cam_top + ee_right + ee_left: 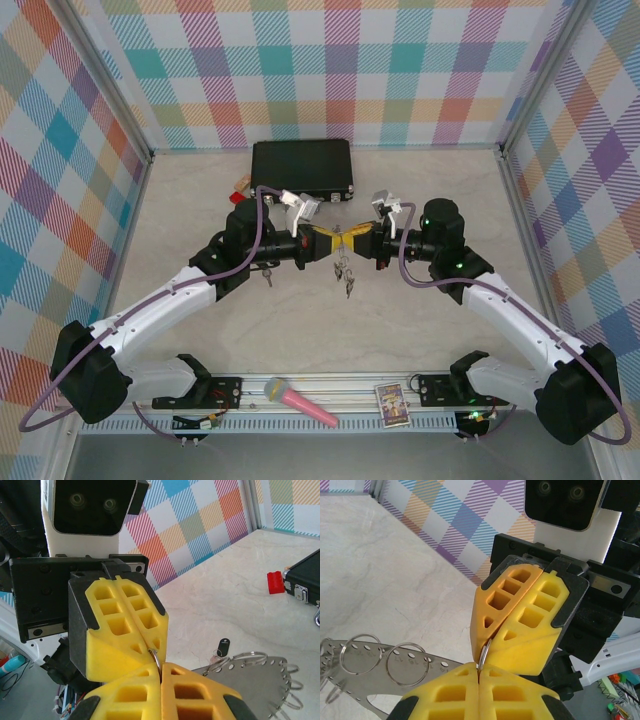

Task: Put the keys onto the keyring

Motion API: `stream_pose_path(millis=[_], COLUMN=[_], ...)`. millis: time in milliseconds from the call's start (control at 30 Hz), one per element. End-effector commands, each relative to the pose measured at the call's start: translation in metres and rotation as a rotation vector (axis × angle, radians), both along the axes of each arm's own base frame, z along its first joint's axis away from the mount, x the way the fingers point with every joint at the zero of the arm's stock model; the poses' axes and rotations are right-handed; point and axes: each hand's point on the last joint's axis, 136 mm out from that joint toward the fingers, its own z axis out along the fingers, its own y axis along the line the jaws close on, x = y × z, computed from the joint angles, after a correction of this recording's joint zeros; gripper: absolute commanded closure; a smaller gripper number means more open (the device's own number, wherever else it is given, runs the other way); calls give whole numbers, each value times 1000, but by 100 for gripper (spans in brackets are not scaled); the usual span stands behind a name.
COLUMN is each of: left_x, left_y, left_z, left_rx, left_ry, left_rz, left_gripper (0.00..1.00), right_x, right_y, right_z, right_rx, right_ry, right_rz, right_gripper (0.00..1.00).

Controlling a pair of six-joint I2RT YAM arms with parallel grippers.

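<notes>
Clenched fingers (445,695) on left gripper (330,240), clenched fingers (200,695) on right gripper (353,237), tip to tip above the table (300,335). Both pairs apparently pinching the same small loop (484,655) of the keyring (437,665), a sliver of wire bridging the two seams. Keyring itself off to one side of the joined tips, raised clear of the table, seemingly carried by that loop alone. One key (223,646) with a black head lying on the table under the left arm, well apart from the raised keyring.

Risk one: loop slipping out of the soft yellow fingers, given so thin a wire and so shallow a bite; would drop the keyring to the table. Risk two: pulling or twisting of one arm against the other with both grips closed; would bend the loop or tear it from one seam. Risk three: no way in for a key with fingers covering the wire from both sides; calls for easing one grip, never both. Also any swing of the hanging keyring, enough to shake the loop loose.

Left arm reaching in from lower left, forearm angled toward centre, wrist turned rightward. Right arm mirrored from lower right, wrist turned leftward. Both grippers roughly level and in line, nose to nose, just in front of the black case (302,165).
</notes>
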Motion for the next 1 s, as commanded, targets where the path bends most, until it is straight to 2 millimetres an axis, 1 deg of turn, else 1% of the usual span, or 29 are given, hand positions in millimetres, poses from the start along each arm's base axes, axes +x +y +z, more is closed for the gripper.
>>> stream_pose_path(millis=[0,67,133,233,300,500,567,700,767,967], left_x=[-2,1,4,7,7,7,8,8,7,8], left_y=[3,10,18,29,31,23,21,18,15,11], left_z=[24,30,38,49,53,46,41,36,34,26], left_rx=[-64,-91,-125,-175,-199,-201,-198,-199,-203,-192], left_ry=[-54,-51,-53,-55,-54,-16,-3,16,29,51], left_rz=[-6,10,25,41,36,-12,-23,-44,-64,-84], left_gripper=[91,84,80,79,79,76,75,72,68,67], right_x=[-4,-4,-5,-6,-7,-10,-11,-13,-13,-14], right_y=[3,2,1,0,1,2,2,3,4,7], right_z=[11,10,9,11,11,15,17,20,22,26], right_rx=[16,16,18,23,24,38,44,57,64,79], right_ry=[-39,-39,-42,-43,-38,-36,-35,-31,-30,-18], right_rz=[17,9,5,8,12,28,35,53,62,87], right_gripper=[100,100,100,100,100,100,100,100,100,100])
